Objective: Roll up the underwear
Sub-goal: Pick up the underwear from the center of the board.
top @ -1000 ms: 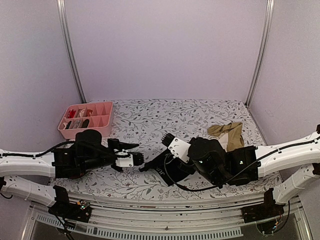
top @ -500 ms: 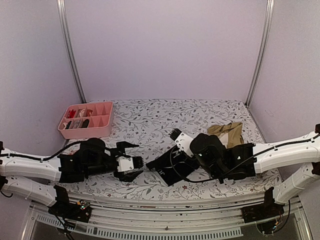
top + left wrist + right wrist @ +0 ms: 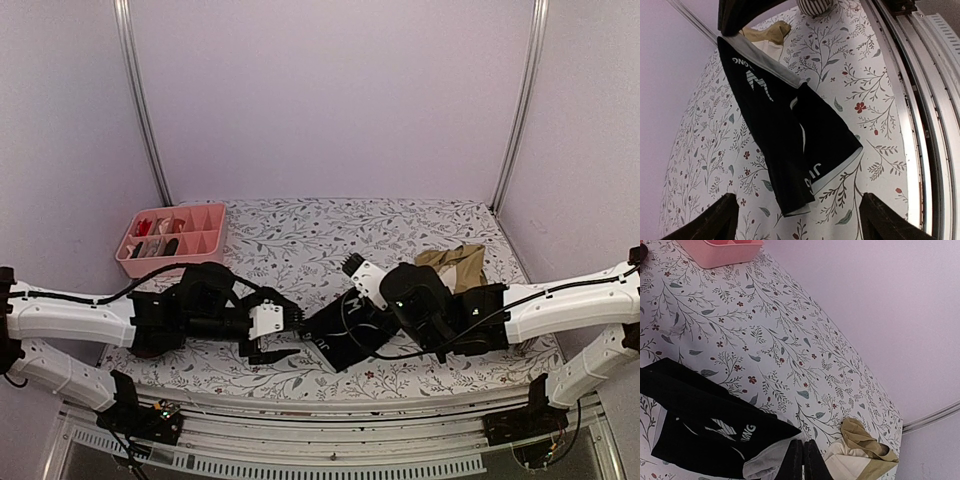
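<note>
The black underwear with white lettering hangs from my right gripper over the flowered table; it also shows in the left wrist view and the right wrist view. My left gripper is open, its fingers spread either side of the cloth's near corner without touching it. My right gripper is shut on the grey waistband end of the black underwear, and in the top view it sits at the cloth's right end. The tan underwear lies crumpled behind the right arm.
A pink divided tray with small items stands at the back left. The table's metal front rail runs close to the black cloth. White walls enclose the back and sides.
My left gripper has opened wide and moved right, up to the black underwear's near end. The right gripper, still shut, has shifted slightly back, drawing the cloth out.
</note>
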Tool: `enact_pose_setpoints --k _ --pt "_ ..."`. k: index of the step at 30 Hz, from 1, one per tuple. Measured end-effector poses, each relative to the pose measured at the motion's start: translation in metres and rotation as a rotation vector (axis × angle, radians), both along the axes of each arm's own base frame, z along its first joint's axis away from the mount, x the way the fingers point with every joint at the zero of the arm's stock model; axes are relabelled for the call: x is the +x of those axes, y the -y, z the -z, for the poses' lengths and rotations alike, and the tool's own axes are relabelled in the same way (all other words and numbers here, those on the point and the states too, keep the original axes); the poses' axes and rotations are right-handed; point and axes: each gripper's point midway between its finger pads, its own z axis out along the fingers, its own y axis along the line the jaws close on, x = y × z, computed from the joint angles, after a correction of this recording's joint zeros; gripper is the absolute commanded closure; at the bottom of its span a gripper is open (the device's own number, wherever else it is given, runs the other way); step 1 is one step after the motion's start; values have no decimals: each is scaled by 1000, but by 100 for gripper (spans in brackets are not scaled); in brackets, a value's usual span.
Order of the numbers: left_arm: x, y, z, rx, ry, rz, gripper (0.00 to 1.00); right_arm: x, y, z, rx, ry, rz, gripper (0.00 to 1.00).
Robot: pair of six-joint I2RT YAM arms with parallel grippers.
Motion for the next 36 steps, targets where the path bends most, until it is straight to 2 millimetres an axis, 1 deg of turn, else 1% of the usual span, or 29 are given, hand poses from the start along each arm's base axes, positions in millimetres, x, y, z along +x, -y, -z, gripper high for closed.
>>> enact_pose_setpoints --k 4,7,12,14,15,17,18,21,25,27,28,33,35,36 --pt "2 3 6 19 -39 -15 20 1 0 0 1 -3 0 98" --pt "3 4 9 28 -53 -19 28 2 0 0 5 -4 -1 98" --pt "9 11 3 26 -55 -35 55 2 -1 0 15 -4 -6 98" --pt "13 14 1 25 -54 -43 73 2 -2 1 16 -6 -7 98" --pt "14 15 2 27 -53 -46 84 2 -1 2 14 -7 -7 98" --pt "16 16 4 35 -55 -56 97 2 -1 3 11 -8 -7 98" --pt "18 16 6 41 -54 -63 100 2 -1 4 10 -8 -7 98" --pt "21 14 10 58 -51 -81 100 2 0 4 13 -7 -6 98" --pt "30 14 -1 55 -12 -110 100 3 1 -1 15 2 -9 98" --pt "35 16 -15 41 24 -121 100 2 3 -11 34 16 -16 98" --pt "38 17 -25 29 46 -122 100 1 4 -20 53 28 -21 98" --pt "46 21 -85 -50 180 -117 100 -6 9 -68 163 85 -78 98" --pt "46 20 -104 -71 229 -108 100 -11 10 -82 194 102 -112 98" --pt "45 19 -110 -78 244 -105 100 -13 10 -89 211 108 -133 98"
